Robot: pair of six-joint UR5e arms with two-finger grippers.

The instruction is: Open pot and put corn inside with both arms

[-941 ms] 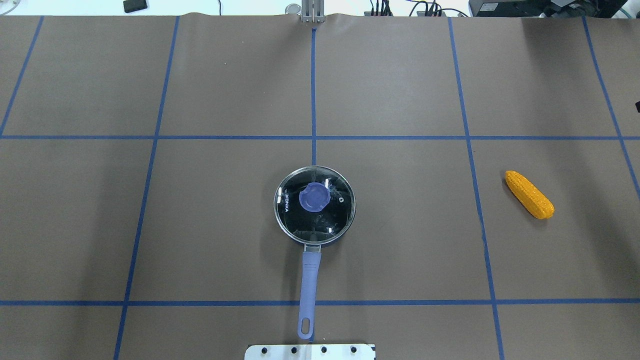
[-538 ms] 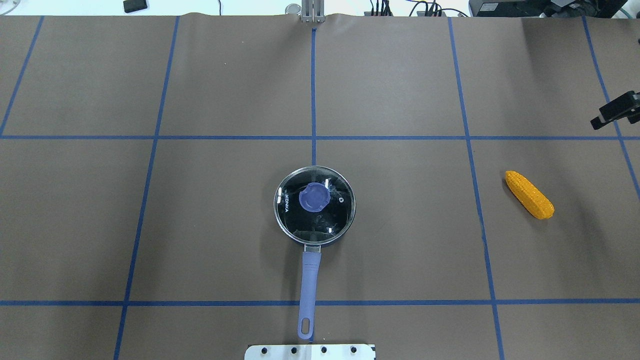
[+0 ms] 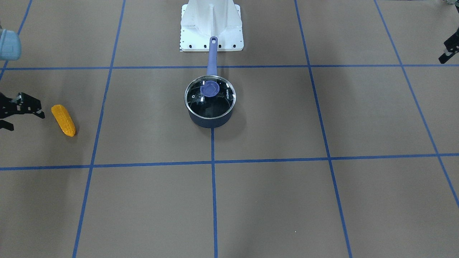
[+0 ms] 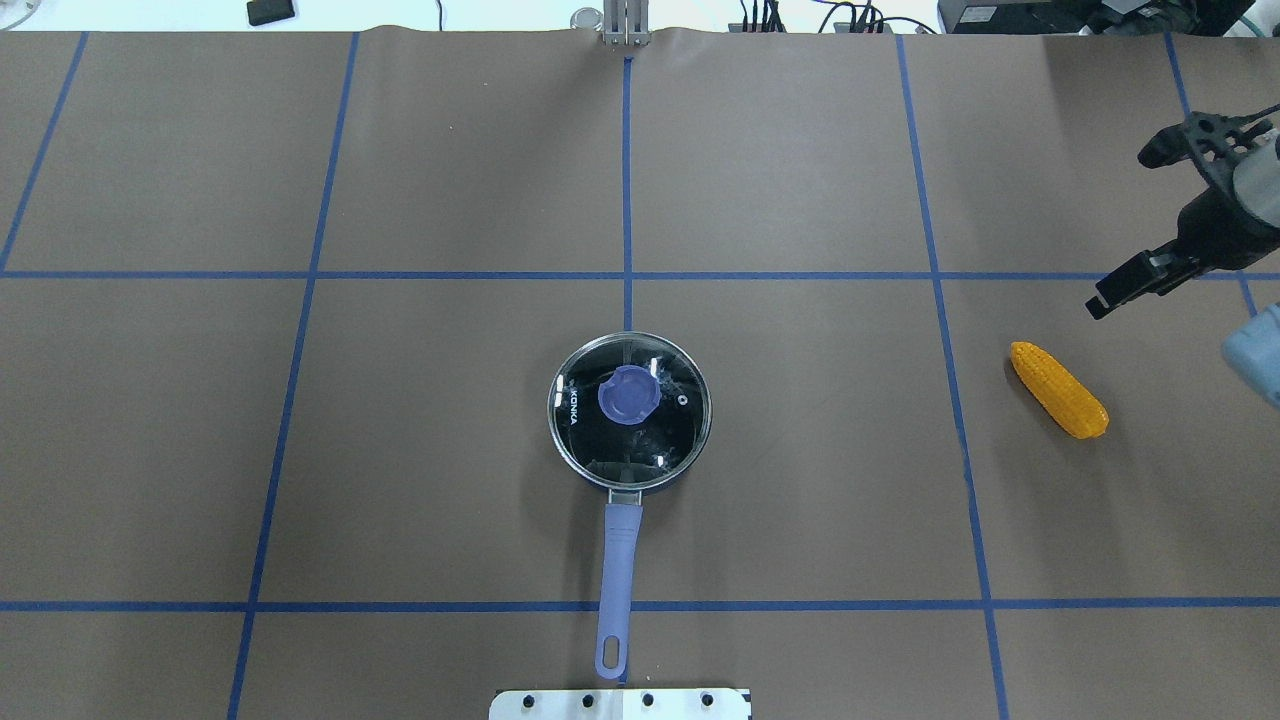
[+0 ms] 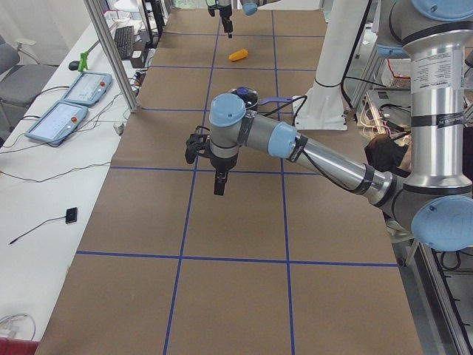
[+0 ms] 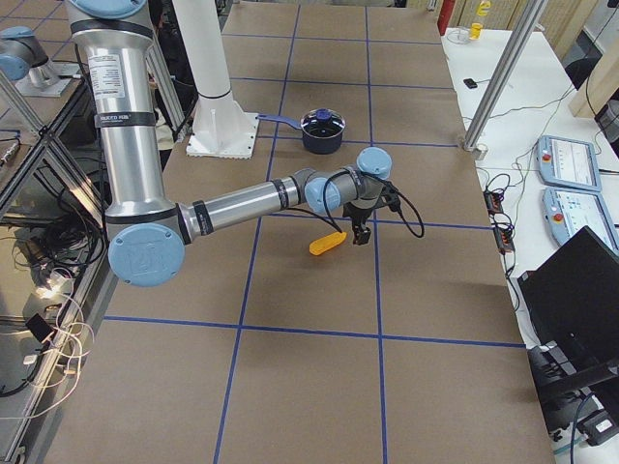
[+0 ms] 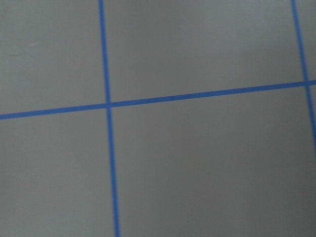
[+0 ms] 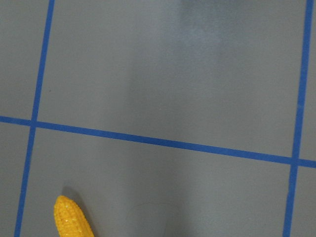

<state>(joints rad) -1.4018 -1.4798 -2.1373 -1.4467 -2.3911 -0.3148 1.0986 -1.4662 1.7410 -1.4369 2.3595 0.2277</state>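
The pot [image 4: 620, 560] stands at the table's middle, its handle pointing at the robot base. The glass lid [image 4: 660, 430] with its purple knob [image 4: 628, 394] sits shut on it. In the front view the pot [image 3: 209, 122] is lidded too. The corn [image 4: 1058, 388] lies on the table at the right, and also shows in the front view [image 3: 63, 120] and the right wrist view [image 8: 71, 223]. My right gripper [image 4: 1135, 225] is open and empty, hovering just beyond and right of the corn. My left gripper [image 3: 450, 50] is open and empty, far left of the pot, out of the overhead view.
The white base mount [image 4: 620, 703] sits at the near edge behind the pot's handle. Blue tape lines [image 4: 627, 180] grid the brown table cover. The left wrist view holds only table and tape [image 7: 108, 104]. Control pendants [image 5: 77, 92] lie on a side bench.
My right gripper has come in from the right edge of the overhead view, moving left and nearer to the corn. The pot, lid and corn have not moved.
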